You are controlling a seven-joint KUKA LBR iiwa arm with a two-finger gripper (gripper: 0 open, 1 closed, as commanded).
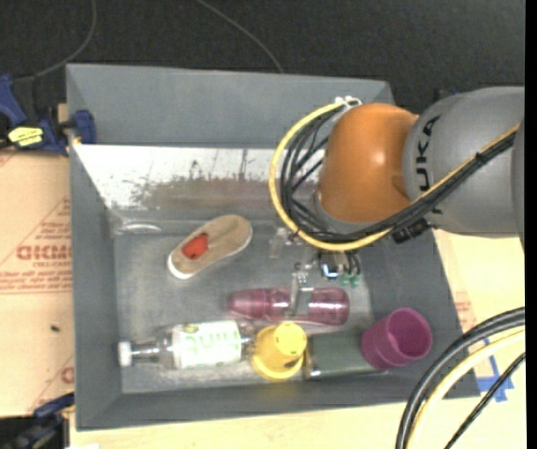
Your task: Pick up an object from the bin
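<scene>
While the tool hangs over the pink bottle, whether it is apart or together cannot be told.
Bottle lies on its side right of centre in the bin; yellow round item just nearer; purple cup to its right; beige oval farther left.

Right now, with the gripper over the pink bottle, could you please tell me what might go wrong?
The pink bottle lies on its side under the gripper, so it may roll or slip away. The yellow cup and dark green item lie close beside it and could be knocked.
</scene>
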